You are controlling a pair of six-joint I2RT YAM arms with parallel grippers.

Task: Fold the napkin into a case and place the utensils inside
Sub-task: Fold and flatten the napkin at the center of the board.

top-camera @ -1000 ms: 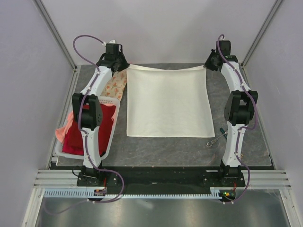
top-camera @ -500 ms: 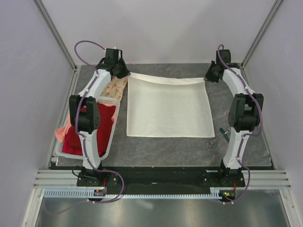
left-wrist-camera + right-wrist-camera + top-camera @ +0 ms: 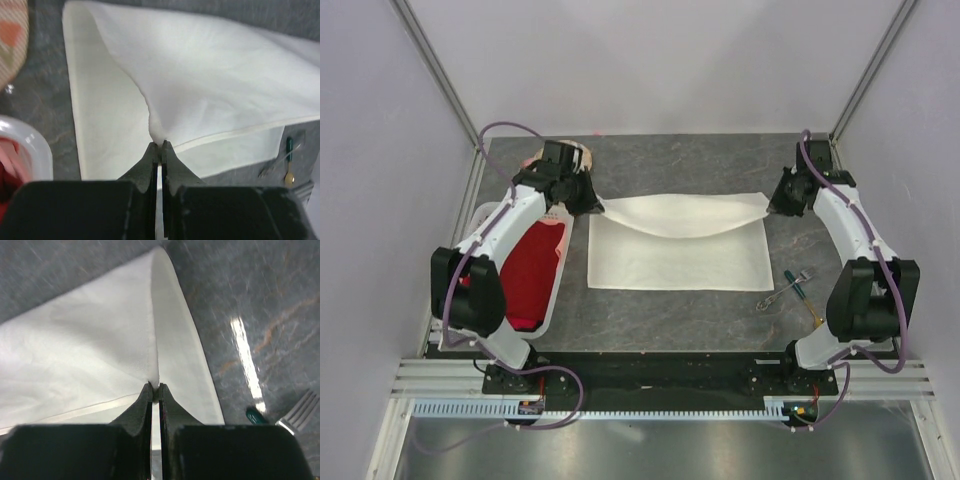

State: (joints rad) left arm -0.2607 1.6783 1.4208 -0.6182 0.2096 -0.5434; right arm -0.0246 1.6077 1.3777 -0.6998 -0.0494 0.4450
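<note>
Above the flat half of the napkin [image 3: 675, 262], left claw [image 3: 160, 145] and right claw [image 3: 154, 386] each pinch a raised corner (utensils [image 3: 790, 288] lie to its right).

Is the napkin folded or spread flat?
Mid-fold: left gripper and right gripper hold the napkin by its far corners, raised over its flat near half.
</note>
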